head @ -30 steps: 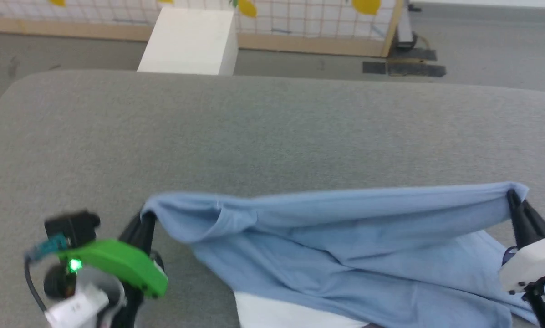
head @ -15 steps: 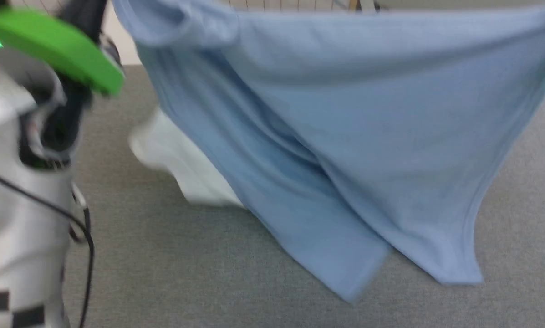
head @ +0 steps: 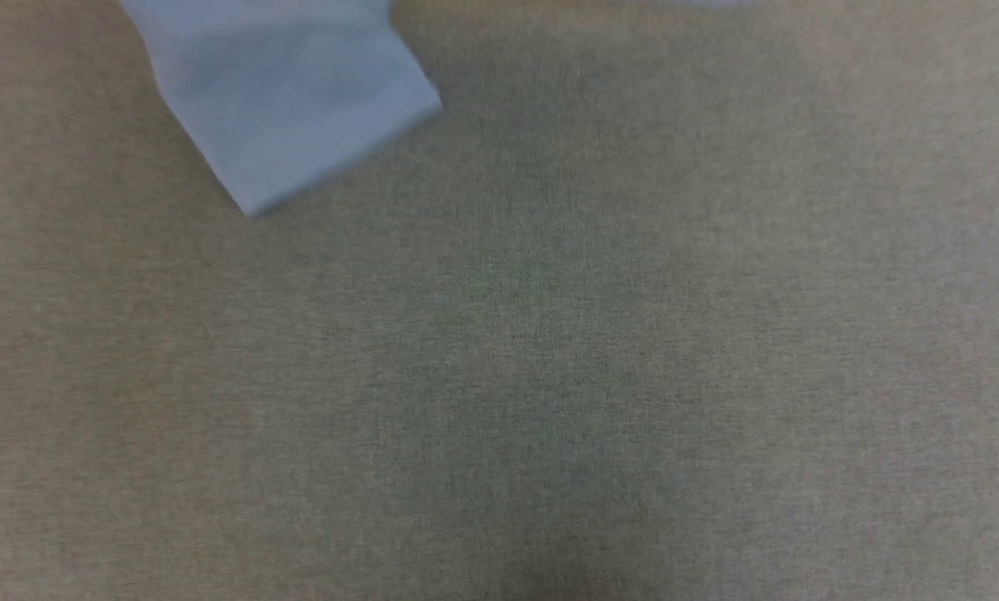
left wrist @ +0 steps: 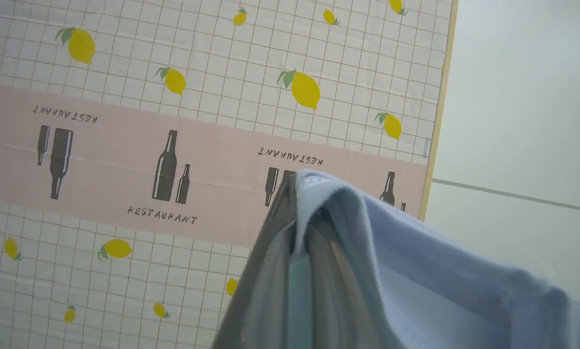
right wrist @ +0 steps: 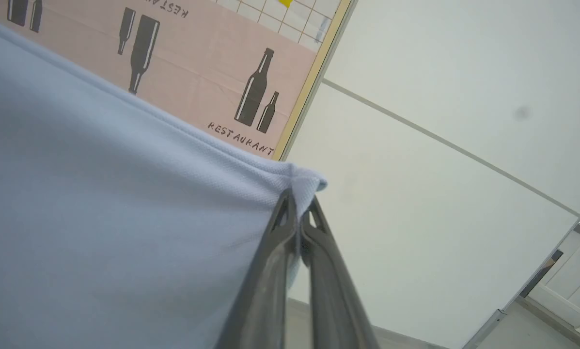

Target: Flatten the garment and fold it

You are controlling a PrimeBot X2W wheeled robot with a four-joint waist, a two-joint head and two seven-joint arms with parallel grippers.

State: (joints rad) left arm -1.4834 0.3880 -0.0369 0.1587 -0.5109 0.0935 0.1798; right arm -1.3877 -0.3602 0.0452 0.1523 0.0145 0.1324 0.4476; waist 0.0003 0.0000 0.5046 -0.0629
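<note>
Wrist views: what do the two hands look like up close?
The left hand has two long dark grey fingers narrowing to the tip, with a teal strip between them. The right hand has the same long, tapered dark grey fingers, with small triangular openings near the tips.

Garment (head: 286, 100) over table (head: 549, 376), upper left; screen (left wrist: 125, 145) behind in wrist views

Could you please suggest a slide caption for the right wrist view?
Light blue garment pinched at a corner by the shut right tool, before a bottle-print panel and white wall.
</note>
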